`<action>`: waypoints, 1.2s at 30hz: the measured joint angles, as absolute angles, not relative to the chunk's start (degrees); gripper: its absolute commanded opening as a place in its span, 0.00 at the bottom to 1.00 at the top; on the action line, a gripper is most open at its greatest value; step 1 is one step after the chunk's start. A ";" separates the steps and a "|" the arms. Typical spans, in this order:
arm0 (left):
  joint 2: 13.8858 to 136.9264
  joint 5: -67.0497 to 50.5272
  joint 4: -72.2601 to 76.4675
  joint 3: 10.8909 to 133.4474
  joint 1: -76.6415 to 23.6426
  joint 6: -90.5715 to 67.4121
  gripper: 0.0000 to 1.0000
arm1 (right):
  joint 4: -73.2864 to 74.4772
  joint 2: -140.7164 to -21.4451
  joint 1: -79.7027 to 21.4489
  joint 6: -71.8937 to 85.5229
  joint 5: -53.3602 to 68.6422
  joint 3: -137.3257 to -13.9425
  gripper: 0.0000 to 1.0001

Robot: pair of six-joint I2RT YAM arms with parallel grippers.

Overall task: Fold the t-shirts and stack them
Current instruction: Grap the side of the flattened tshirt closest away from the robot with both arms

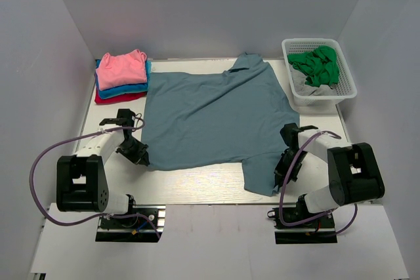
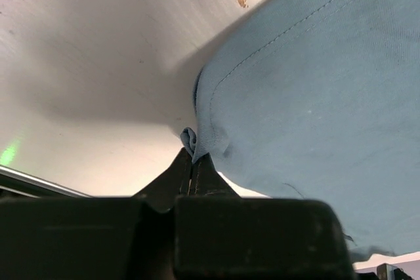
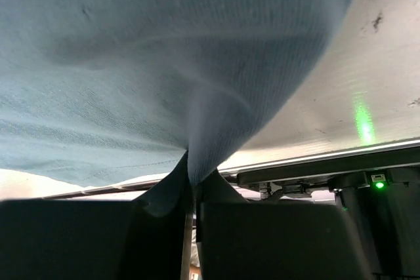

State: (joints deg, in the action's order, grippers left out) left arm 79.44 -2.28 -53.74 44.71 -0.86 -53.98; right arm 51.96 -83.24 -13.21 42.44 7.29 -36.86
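A large slate-blue t-shirt [image 1: 213, 119] lies spread flat across the middle of the table. My left gripper [image 1: 139, 154] is shut on its near left corner, where a small fold of hem [image 2: 194, 142] is pinched between the jaws. My right gripper [image 1: 286, 163] is shut on the near right part of the same shirt, with a tuck of blue cloth [image 3: 200, 155] drawn down into the jaws. At the far left sits a stack of folded t-shirts: pink [image 1: 121, 67] on top, bright blue [image 1: 125, 88] under it, red [image 1: 118, 98] at the bottom.
A white mesh basket [image 1: 343, 83] stands at the far right, holding a green garment [image 1: 318, 65] and some grey cloth. The near table edge runs just on the near side of both grippers. Grey walls close in the left, right and back.
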 measured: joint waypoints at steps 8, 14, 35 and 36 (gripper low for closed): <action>80.90 -2.24 -56.45 46.57 -0.86 -53.06 0.00 | 58.59 -81.03 -13.23 40.75 6.70 -41.93 0.00; 81.76 -2.63 -57.87 45.52 -0.86 -52.99 0.00 | 64.97 -78.65 -13.23 40.05 8.84 -43.77 0.00; 82.11 -3.92 -59.99 49.54 -0.86 -54.06 0.00 | 72.75 -66.39 -13.30 46.81 7.18 -48.60 0.00; 82.52 -3.92 -60.05 50.72 -0.86 -54.06 0.00 | 71.90 -67.88 -13.30 46.09 6.20 -51.24 0.00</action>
State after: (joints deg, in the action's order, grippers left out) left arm 82.52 -3.92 -60.05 50.72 -0.86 -54.06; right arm 71.90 -67.88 -13.30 46.09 6.20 -51.24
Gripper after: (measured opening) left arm 0.029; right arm 0.019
